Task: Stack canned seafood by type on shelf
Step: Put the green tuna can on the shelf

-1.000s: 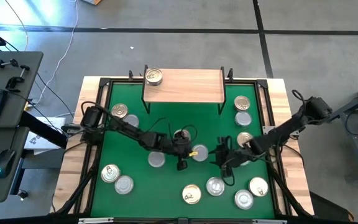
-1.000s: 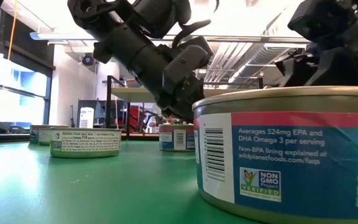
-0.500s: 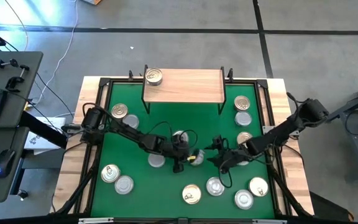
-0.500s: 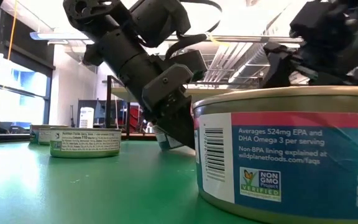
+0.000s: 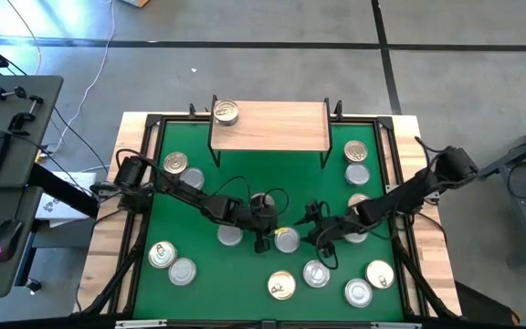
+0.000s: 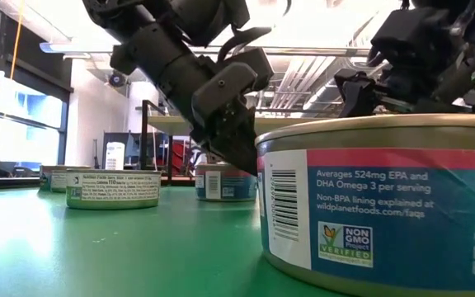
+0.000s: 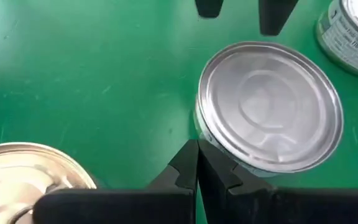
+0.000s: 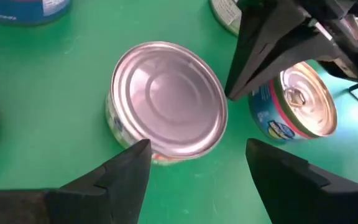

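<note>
A flat tin with a plain silver top (image 5: 287, 239) stands on the green table between my two grippers. My left gripper (image 7: 197, 152) is shut and reaches it from the table's left. My right gripper (image 8: 197, 163) stands open just to the right of the tin, one finger on either side of its near edge, touching nothing. The light-wood shelf (image 5: 272, 128) stands at the far edge with one gold-lidded tin (image 5: 226, 112) on its left end. A gold-lidded tin (image 8: 297, 102) stands right behind my left gripper. My left gripper is shut, and its fingertips (image 8: 232, 93) lie against the silver tin's side wall (image 7: 199, 127), just under the rim. The fingers slant down from the table's left. The tin stands flat on the table.
Several more tins stand on the green table: a pair at the far left (image 5: 176, 164), a pair at the near left (image 5: 162, 254), a row along the right edge (image 5: 357, 152), and a group at the near right (image 5: 316, 272). A large tin (image 6: 386, 206) fills the low view's foreground.
The tin under my left gripper has tipped up on its edge and come down flat, a little nearer the table's front, with a plain silver face up. My right gripper has gone toward the table's left, up to that tin, and has rolled about its own axis.
</note>
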